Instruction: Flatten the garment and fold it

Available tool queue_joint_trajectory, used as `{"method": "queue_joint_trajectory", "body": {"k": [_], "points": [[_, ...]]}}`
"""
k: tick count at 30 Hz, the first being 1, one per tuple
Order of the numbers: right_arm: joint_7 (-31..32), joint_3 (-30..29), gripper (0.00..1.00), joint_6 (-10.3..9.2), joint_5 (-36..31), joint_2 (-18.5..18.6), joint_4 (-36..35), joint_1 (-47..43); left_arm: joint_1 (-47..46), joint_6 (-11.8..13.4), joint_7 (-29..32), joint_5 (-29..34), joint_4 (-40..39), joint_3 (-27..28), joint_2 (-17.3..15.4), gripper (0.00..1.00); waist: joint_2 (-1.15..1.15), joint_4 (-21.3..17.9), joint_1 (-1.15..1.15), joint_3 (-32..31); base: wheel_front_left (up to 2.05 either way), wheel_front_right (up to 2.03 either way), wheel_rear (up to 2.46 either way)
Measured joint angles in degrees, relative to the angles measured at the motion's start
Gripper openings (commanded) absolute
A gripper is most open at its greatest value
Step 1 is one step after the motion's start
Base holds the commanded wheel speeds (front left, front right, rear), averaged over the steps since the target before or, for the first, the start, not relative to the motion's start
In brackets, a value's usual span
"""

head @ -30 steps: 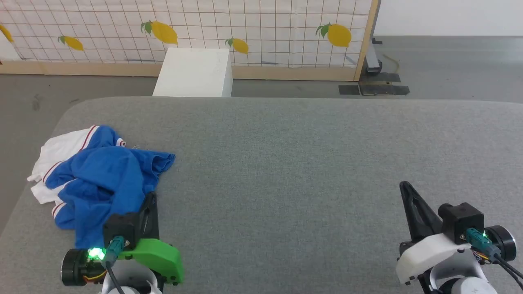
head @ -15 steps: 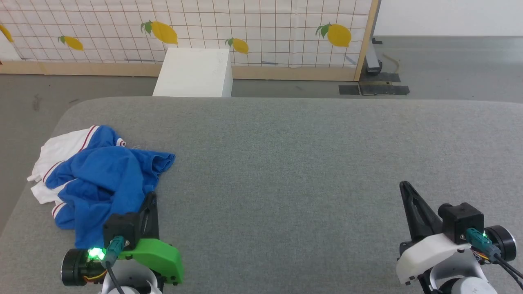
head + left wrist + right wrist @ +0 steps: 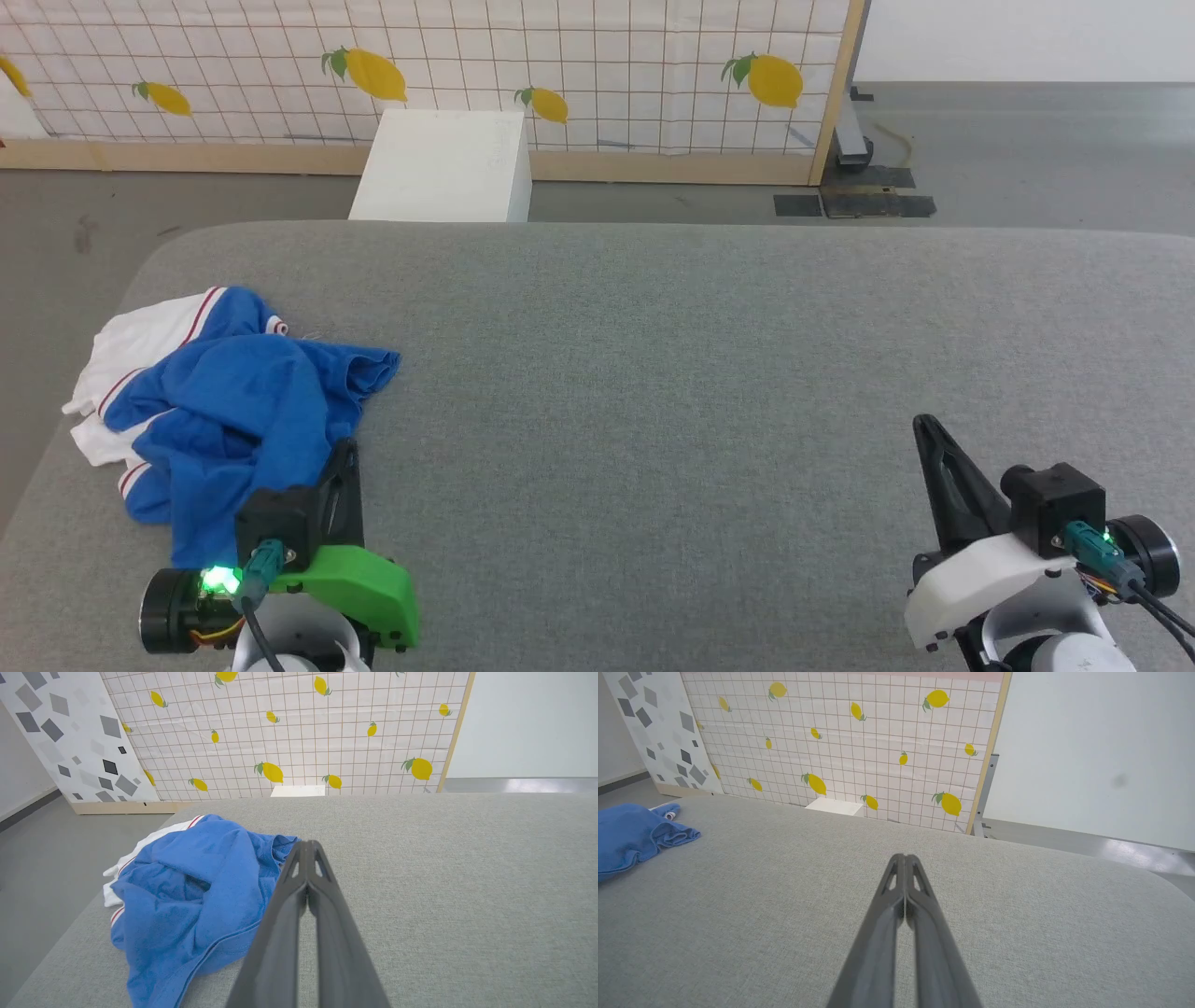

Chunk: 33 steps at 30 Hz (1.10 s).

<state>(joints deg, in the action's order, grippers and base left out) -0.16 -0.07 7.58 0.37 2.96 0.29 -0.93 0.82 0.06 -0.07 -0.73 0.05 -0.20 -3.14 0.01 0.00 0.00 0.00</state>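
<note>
Two grippers sit nearest the camera, and each has its fingers pressed flat together with nothing between them. The left gripper, on its green mount, points up the table with its tips just beside the near right hem of the garment. Whether they brush the cloth cannot be told; the left wrist view simply shows the closed fingers crossing in front of the blue edge. The right gripper is at the opposite near corner, well apart from the cloth. The garment lies as a crumpled heap close to the table's left edge. Its blue body is bunched on top, white sleeves with red stripes poke out on the far left, and one rolled blue fold reaches right toward the table's middle. The heap's longer run goes from near to far along that left edge, so it lies ahead of and to the left of the left fingers. Nothing looks flattened yet. The left arm seems the natural one to begin, parting its fingers and swinging slightly left to pinch an edge, while the right would have to cross most of the table. Beyond the table's far edge stands a white box on the floor, and behind it a screen printed with lemons.
</note>
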Motion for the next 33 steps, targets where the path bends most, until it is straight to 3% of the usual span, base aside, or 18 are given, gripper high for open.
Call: {"method": "queue_joint_trajectory", "body": {"k": [4, 5, 33], "points": [[0.0, 0.0, 0.0, 0.0, 0.0, 0.0, 0.0, 0.0, 0.0, 0.0, -0.01, 0.0, 0.0, -0.01, 0.0, 0.0, 0.0, 0.0, 0.0, 0.0, 0.0, 0.0, 0.0], [0.0, -0.01, 1.0, 0.0, 0.0, 0.0, 0.0, 0.0, 0.0, 0.0, -0.01, 0.0, 0.0, 0.0, 0.0, 1.0, 0.0, 0.0, 0.0, 0.0, 0.0, 0.0, 0.0], [-2.34, -2.68, 1.0, 0.01, 4.39, 0.01, 1.62, -0.25, 0.59, 0.58, -2.35, -3.09, -0.59, -0.71, -0.01, 1.0, 0.0, 0.09, 0.0, 0.21, 0.0, 0.0, 0.0]]}}
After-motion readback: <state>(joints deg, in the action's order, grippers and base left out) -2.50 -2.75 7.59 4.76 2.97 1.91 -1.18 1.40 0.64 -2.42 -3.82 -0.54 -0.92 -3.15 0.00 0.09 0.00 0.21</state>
